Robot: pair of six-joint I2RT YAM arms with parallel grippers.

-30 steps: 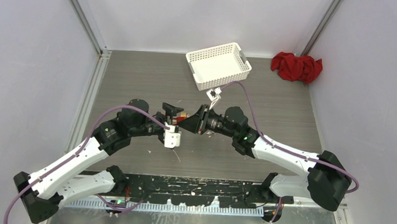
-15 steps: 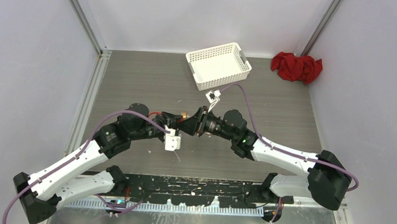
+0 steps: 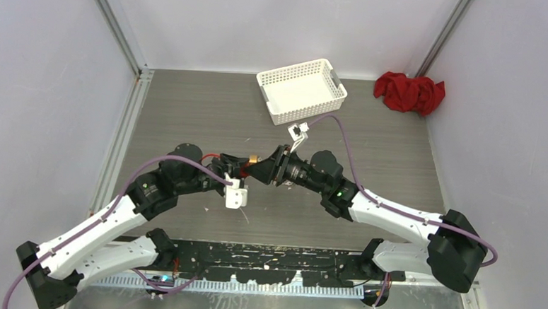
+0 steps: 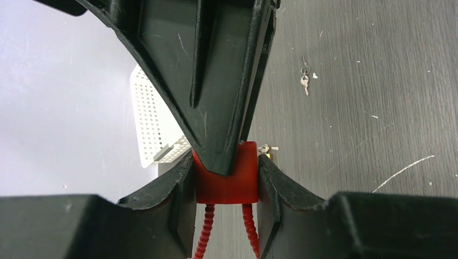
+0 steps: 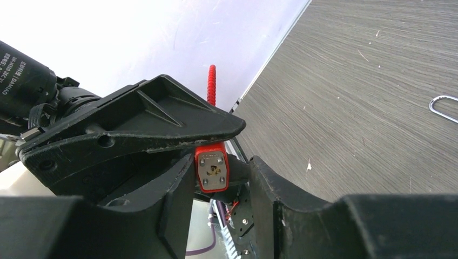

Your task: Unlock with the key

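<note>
A red padlock with a red ribbed cable shackle is held above the table, and my left gripper is shut on its two sides. In the right wrist view the padlock shows its silver keyhole face. My right gripper stands open around it, with a clear gap on the right side. Seen from above, both grippers meet at the padlock near the table's middle. A small silver key on a ring lies on the table beyond, held by neither gripper.
A white perforated basket stands at the back centre and shows in the left wrist view. A crumpled red cloth lies at the back right corner. A silver wire loop lies on the wood-grain table.
My left gripper, open a second ago, has closed on the padlock. My right gripper's jaws have spread apart from it. Both arms stay almost in place.
</note>
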